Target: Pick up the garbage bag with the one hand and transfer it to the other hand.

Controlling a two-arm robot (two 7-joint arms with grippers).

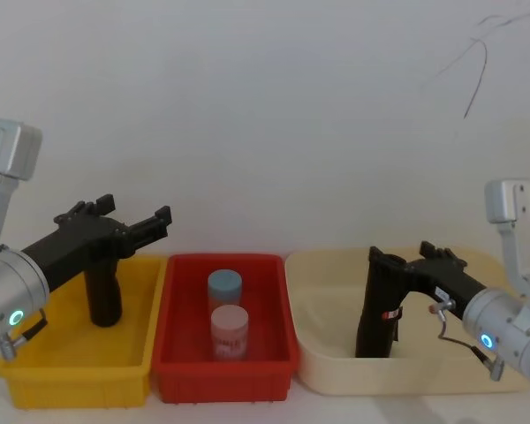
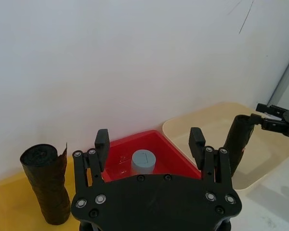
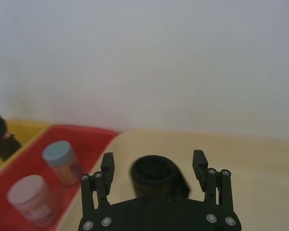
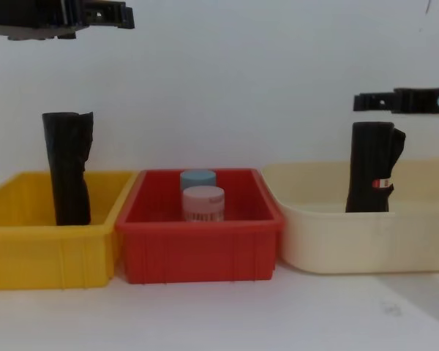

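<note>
Black garbage bag [image 1: 372, 329]; yellow bin [image 1: 71, 385], red bin [image 1: 221, 385], cream bin [image 1: 380, 376]

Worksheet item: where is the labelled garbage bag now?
Head view: the garbage bag stands upright in the cream tub, robot's right, below the right gripper.

Red bin [image 1: 221, 382] holds blue-lidded jar [image 1: 224, 287] behind pink-lidded jar [image 1: 229, 329] — both upright.

Left bin [image 1: 71, 382] holds a roll [image 1: 104, 299], middle bin [image 1: 223, 380] a near jar [image 1: 229, 330] and far jar [image 1: 224, 286], right bin [image 1: 380, 378] the garbage bag [image 1: 375, 318].
</note>
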